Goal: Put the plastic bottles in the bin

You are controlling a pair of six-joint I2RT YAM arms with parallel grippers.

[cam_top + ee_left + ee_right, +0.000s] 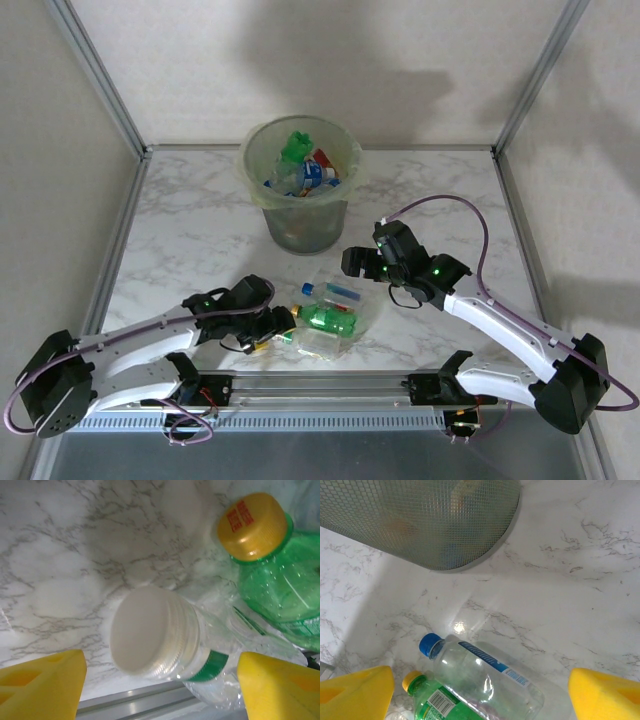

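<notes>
The bin stands at the back centre and holds several bottles. More plastic bottles lie in a cluster in front of it. My left gripper is open astride the neck of a clear white-capped bottle, whose cap points toward the camera between the yellow fingers. Beside it lies a green bottle with an orange cap. My right gripper hangs open above a clear blue-capped bottle. A green bottle lies against that one. The bin's mesh-patterned base is just beyond them.
An aluminium rail runs along the near edge of the marble table, close under the left gripper. Metal frame posts and walls bound both sides. Bare marble lies left and right of the bin.
</notes>
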